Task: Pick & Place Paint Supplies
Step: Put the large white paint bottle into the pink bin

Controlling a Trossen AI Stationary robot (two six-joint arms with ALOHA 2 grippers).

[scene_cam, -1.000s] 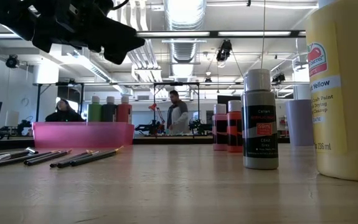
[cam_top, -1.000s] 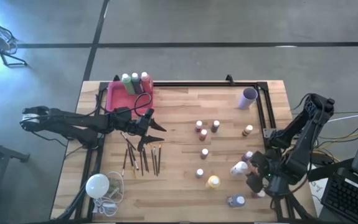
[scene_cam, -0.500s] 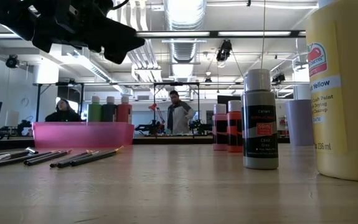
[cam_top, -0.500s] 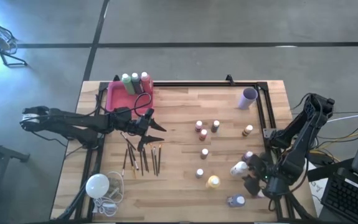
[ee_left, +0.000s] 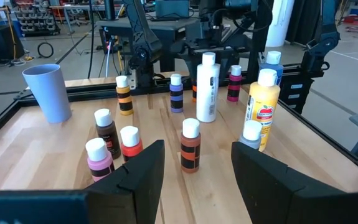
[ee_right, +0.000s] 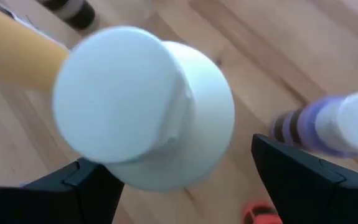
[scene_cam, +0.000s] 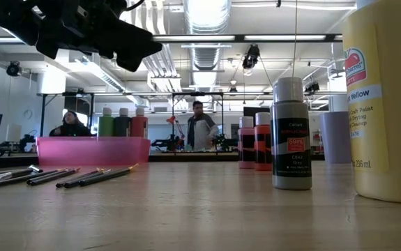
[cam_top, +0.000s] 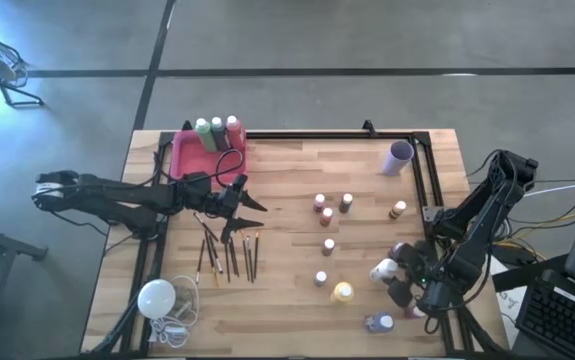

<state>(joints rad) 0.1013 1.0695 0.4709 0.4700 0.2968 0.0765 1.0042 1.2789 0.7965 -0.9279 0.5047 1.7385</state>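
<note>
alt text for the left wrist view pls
Two dark fingers, spread apart, frame a wooden table crowded with small white-capped paint bottles. A tall white bottle and a yellow bottle stand behind them, and a pale blue cup stands off to one side.

The left claw (cam_top: 250, 213) is hovering with its fingers spread, arm stretched out level. The right claw (cam_top: 392, 280) is gaping wide, its arm folded and reaching down.

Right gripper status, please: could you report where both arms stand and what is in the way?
Right gripper open around white bottle, not closed. Left gripper open, above paintbrushes. Purple bottle close beside.
</note>
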